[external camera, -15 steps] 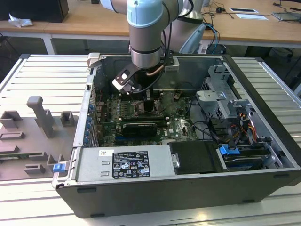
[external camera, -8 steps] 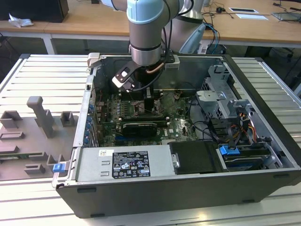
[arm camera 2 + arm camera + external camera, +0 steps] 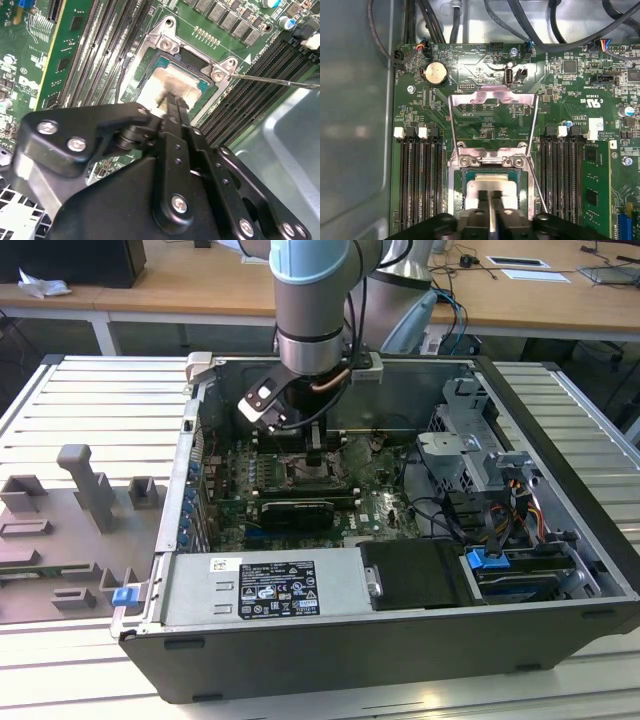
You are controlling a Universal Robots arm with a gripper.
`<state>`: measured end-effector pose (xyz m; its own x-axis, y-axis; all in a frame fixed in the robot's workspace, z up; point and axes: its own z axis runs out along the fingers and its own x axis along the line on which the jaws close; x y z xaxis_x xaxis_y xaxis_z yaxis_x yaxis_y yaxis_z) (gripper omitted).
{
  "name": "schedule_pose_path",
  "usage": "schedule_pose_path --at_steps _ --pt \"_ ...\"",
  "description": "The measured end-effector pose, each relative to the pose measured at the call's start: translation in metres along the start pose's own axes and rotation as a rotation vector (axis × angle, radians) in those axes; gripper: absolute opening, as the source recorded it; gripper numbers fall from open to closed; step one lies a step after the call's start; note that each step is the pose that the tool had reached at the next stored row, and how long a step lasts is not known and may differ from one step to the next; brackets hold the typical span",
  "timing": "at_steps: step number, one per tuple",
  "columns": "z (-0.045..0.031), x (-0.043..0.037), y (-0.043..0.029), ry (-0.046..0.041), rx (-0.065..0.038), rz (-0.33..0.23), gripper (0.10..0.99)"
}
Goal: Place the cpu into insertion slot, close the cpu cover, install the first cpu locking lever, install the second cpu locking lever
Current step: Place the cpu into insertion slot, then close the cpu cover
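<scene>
— Where does the gripper (image 3: 490,196) sit?

— Down inside the open computer case (image 3: 300,670), right over the socket. Its two fingers are drawn close, only a sliver between them, and nothing seems clamped there.

— And the cpu (image 3: 490,180)?

— Directly beneath the fingertips, lying flat and square in the insertion slot (image 3: 455,192). In the second wrist view the tip is either touching its pale face or just above it; which cannot be told.

— So the chip reads as seated?

— That is the judgement. Just past it, on the socket's side away from the gripper, the cpu cover (image 3: 485,93) is swung open on its hinge, green board showing through its cut-out.

— The levers?

— One thin locking lever (image 3: 536,182) looks free. It runs along the socket's edge, its length pointing from the gripper toward the cover, beside the memory slots (image 3: 562,180).
</scene>
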<state>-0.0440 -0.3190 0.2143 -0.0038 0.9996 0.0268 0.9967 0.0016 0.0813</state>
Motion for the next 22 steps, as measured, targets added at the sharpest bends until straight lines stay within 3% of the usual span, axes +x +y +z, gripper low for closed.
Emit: schedule_pose_path --at_steps 13,22 --pt "-0.0017 0.0000 0.0001 -0.0004 0.000 0.000 0.106" --pt "-0.0068 0.0002 0.0005 -0.0005 0.000 0.000 0.106"
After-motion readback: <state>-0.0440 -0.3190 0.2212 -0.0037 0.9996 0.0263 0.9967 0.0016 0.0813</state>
